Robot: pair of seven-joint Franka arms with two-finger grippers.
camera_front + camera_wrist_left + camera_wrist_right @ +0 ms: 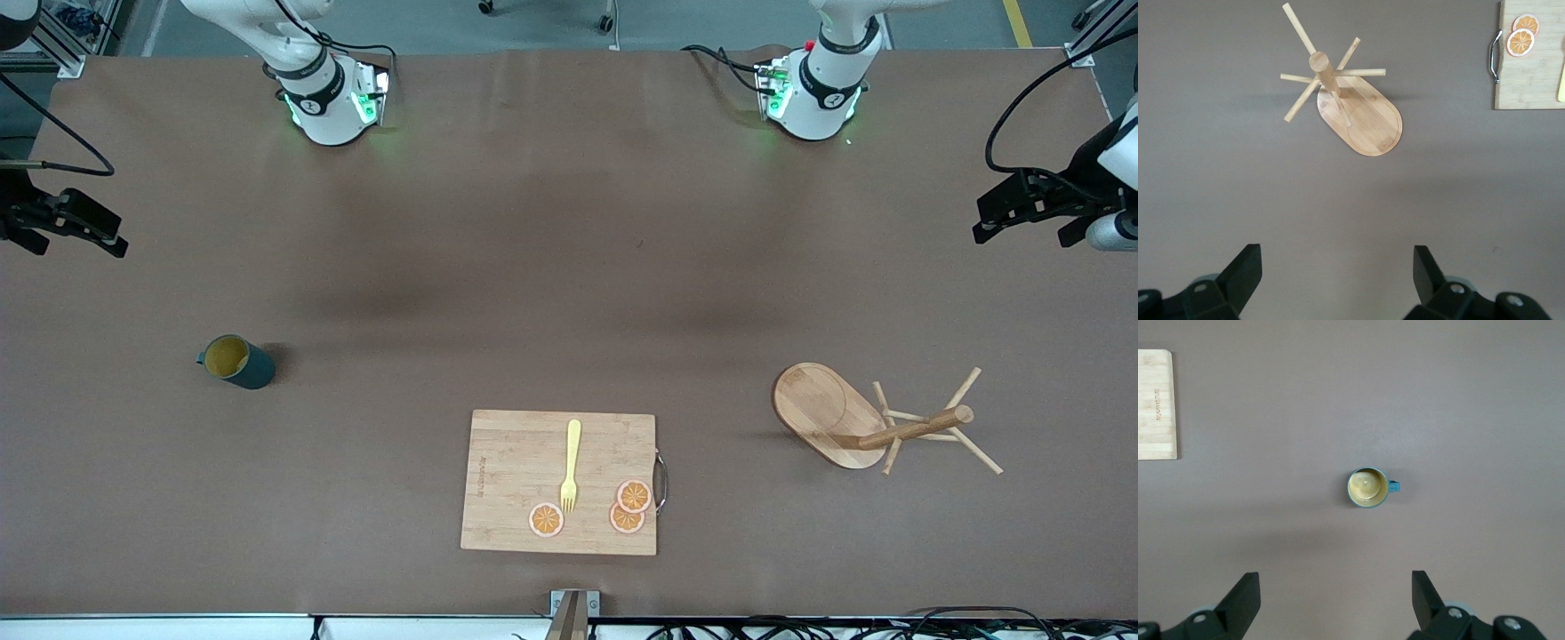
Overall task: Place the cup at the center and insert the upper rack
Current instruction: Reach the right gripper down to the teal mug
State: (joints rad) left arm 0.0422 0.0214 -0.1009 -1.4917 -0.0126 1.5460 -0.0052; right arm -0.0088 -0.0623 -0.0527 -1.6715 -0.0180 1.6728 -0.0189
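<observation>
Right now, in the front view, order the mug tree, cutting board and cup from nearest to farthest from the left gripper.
From the left gripper, at the left arm's end of the table:
1. Mug tree, toward that same end.
2. Cutting board, mid-table, nearest the front camera.
3. Cup, toward the right arm's end.

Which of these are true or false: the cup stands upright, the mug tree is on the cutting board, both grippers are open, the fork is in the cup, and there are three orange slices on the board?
1. The cup stands upright on the table. True.
2. The mug tree is on the cutting board. False: it stands on the bare table, toward the left arm's end.
3. The left gripper and right gripper are open and empty. True.
4. The fork is in the cup. False: it lies on the cutting board.
5. Three orange slices lie on the board. True.
</observation>
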